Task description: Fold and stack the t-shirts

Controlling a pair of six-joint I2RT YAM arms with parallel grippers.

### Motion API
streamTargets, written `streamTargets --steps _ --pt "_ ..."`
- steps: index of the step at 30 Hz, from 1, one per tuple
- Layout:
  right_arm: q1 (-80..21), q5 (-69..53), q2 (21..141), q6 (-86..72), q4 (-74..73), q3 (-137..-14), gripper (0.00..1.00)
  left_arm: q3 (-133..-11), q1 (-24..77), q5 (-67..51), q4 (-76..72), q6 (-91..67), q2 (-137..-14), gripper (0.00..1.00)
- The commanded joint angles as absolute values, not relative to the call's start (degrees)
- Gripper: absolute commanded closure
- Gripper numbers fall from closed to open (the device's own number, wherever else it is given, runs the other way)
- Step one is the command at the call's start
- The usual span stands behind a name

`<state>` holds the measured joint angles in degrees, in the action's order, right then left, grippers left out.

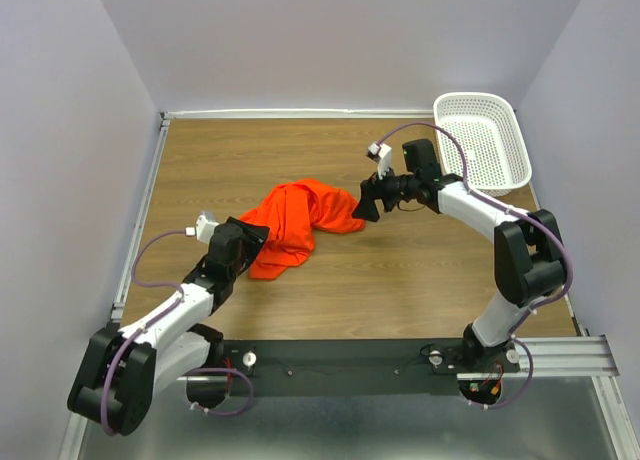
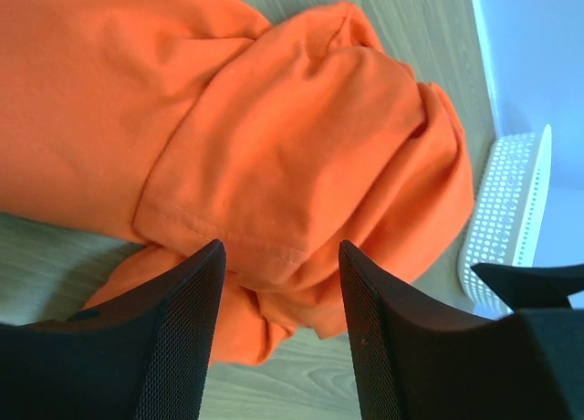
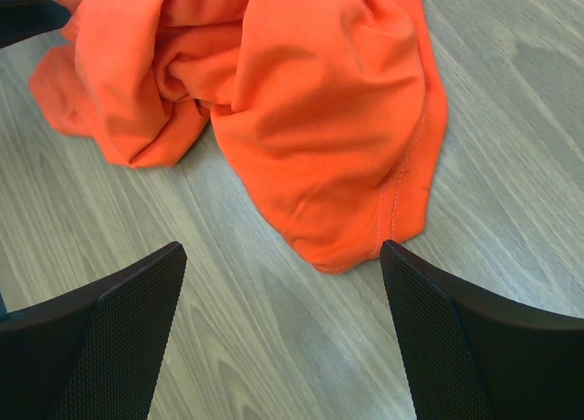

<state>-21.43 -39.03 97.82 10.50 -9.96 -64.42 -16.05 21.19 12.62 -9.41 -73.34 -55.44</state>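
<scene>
Overhead, two close wrist views, sharing t-shirt (image 1: 296, 220)

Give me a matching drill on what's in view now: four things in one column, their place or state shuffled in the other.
Things
1. t-shirt
2. basket
3. left gripper
4. right gripper

Place or state
A. open, at the t-shirt's right end
B. far right corner of the table
C. crumpled orange heap in the middle
D. open, at the t-shirt's left end

Pairs: 1-C, 2-B, 3-D, 4-A
</scene>
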Motion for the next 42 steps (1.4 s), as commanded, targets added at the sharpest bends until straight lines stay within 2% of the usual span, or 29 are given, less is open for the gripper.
streamTargets --steps 1,11,16,23,27,35,42 --pt "-21.88 -38.06 98.96 10.55 -10.63 -63.72 0.06 -15.91 20.13 12.22 -13.53 -72.60 -58.09 0.39" --pt "-21.88 -37.00 99.84 10.90 -10.63 -63.72 0.06 -13.89 19.77 9.49 -13.19 -72.33 -56.78 0.38" --pt "-21.88 -36.74 100.02 11.07 -10.63 -63.81 0.06 -13.01 19.78 8.79 -7.83 -76.54 -52.22 0.37" --pt "-21.88 -36.91 100.72 10.99 -10.63 -63.81 0.06 -10.46 19.78 6.94 -7.47 -82.08 -48.69 0.34" --pt "-21.88 -36.91 100.55 11.07 -10.63 -63.90 0.06 -10.37 19.78 7.82 -8.78 -83.67 -50.53 0.34" --pt "-21.88 -36.91 100.20 11.51 -10.55 -63.63 0.05 -11.25 19.25 5.71 -18.10 -84.46 -61.68 0.34" --pt "-21.88 -36.83 100.72 11.78 -10.55 -63.46 0.05 -13.44 17.93 6.50 -19.87 -81.66 -64.08 0.52"
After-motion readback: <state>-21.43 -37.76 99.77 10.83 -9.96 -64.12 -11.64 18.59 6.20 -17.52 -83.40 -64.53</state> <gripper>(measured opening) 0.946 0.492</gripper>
